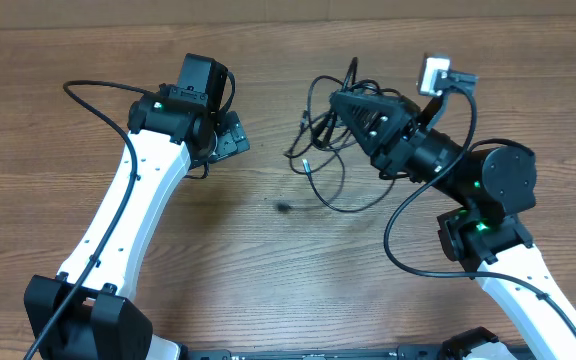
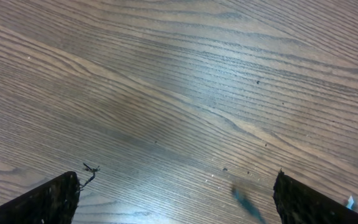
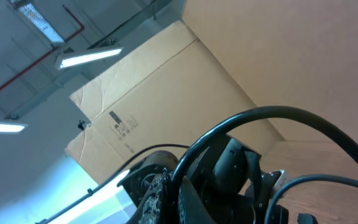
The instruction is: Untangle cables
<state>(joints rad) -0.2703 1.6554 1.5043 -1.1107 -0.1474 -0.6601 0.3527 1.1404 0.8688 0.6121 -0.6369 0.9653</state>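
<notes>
Thin looped cables (image 1: 323, 135), woodgrain table (image 1: 268, 270)

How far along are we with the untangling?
Nothing looks done: the cables form one tangled bunch. In hand: the right gripper, jaws shut, seems to pinch a strand at the bunch. The left gripper hangs open and empty over the table. Left: separating every cable.

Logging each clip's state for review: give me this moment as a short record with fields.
table: brown wood grain
cables: black tangle right of centre, not separated
left gripper: jaws wide open over bare wood, apart from cables
right gripper: jaws shut, tip in the tangle; hold on a cord unclear
right wrist view: points up at a cardboard box
</notes>
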